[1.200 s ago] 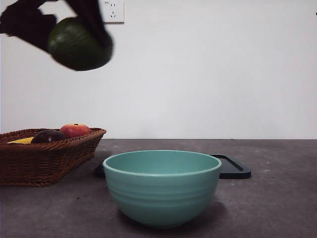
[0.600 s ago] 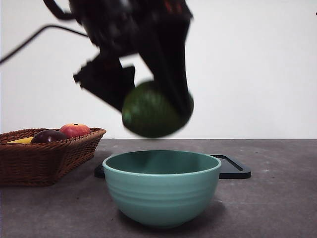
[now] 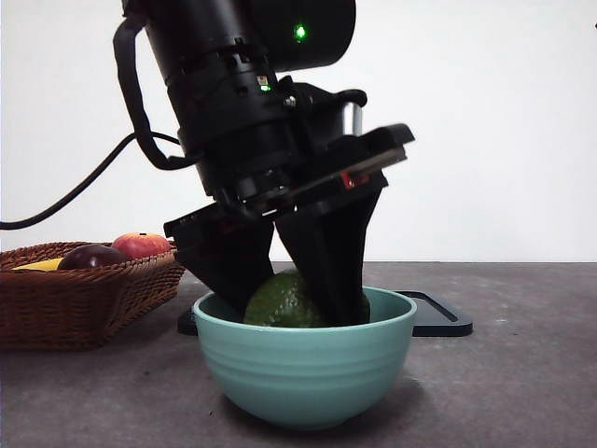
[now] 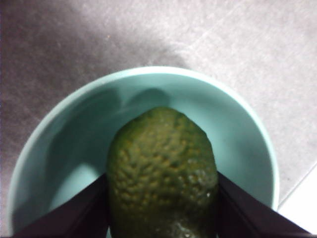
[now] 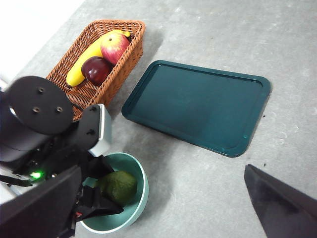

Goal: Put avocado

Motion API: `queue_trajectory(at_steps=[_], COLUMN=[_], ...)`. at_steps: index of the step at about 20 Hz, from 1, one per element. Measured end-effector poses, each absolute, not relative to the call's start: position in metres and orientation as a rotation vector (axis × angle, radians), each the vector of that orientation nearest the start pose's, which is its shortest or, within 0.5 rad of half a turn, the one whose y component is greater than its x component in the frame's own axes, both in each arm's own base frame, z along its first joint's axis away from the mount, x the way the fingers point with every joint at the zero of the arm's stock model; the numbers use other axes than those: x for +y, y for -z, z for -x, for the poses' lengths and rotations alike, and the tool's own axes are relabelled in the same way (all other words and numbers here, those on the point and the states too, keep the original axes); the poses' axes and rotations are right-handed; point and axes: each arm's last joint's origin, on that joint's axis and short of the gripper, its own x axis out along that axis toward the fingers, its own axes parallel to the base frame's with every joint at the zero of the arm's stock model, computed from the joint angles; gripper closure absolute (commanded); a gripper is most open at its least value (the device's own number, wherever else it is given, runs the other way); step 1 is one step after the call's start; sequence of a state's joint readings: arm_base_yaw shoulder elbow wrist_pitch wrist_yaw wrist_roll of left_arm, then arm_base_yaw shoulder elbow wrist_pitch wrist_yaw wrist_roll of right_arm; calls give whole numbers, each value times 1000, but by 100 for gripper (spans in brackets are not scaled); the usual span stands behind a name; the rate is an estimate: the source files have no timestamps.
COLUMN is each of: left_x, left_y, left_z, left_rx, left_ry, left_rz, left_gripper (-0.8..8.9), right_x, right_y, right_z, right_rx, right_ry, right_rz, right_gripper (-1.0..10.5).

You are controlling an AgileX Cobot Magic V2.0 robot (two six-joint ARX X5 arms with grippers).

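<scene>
The avocado [image 3: 278, 301], dark green and bumpy, sits low inside the teal bowl [image 3: 303, 373], mostly below its rim. My left gripper [image 3: 287, 297] reaches down into the bowl and is shut on the avocado, one black jaw on each side. The left wrist view shows the avocado [image 4: 163, 168] pinched between the jaws over the bowl's inner wall [image 4: 237, 129]. I cannot tell whether it touches the bowl's bottom. My right gripper [image 5: 163, 171] is open and empty, high above the table. Its view shows the avocado [image 5: 119, 186] in the bowl [image 5: 142, 184].
A wicker basket [image 3: 84, 299] to the bowl's left holds a banana [image 5: 89, 57], a dark purple fruit [image 3: 90, 256] and a red apple [image 3: 142, 245]. A dark green tray [image 5: 198, 104] lies flat just behind the bowl. A black cable [image 3: 65, 201] trails off the left arm.
My left gripper carried the avocado from high at the left, across and down, into the bowl. The basket, tray and bowl have not moved.
</scene>
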State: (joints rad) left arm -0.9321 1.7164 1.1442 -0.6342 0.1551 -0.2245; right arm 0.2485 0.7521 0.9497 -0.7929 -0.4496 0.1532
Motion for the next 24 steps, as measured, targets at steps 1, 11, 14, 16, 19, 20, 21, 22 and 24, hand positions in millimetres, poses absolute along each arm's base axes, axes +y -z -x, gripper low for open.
queue_trajectory(at_steps=[1, 11, 14, 16, 19, 20, 21, 22, 24], left_x=[-269, -272, -274, -274, -273, -273, -273, -273, -274], left_y=[-192, -185, -184, -184, -184, -184, -184, -184, -188], left_z=[-194, -192, -190, -189, -189, -189, -189, -189, -190], left_rx=[1257, 1269, 1269, 1274, 1276, 1276, 1278, 1280, 1284], left_ry=[805, 822, 830, 829, 828, 828, 827, 827, 824], left_rz=[-299, -335, -345, -346, -348, -348, -348, -349, -352], left_gripper=[579, 579, 577, 564, 513, 458, 418, 376, 316], right_x=[45, 45, 45, 45, 45, 45, 45, 45, 45], right_y=[-338, -338, -338, -338, -338, -338, -338, -338, -338], right_z=[-126, -126, -126, -126, -126, -126, -126, -126, -126], right_rx=[655, 655, 655, 655, 655, 655, 655, 655, 655], right_ry=[-630, -630, -630, -630, -630, -630, -630, -630, -630], right_rz=[-203, -203, -203, -203, -203, -203, -203, -203, -203], right_gripper=[398, 398, 398, 398, 398, 398, 398, 398, 398])
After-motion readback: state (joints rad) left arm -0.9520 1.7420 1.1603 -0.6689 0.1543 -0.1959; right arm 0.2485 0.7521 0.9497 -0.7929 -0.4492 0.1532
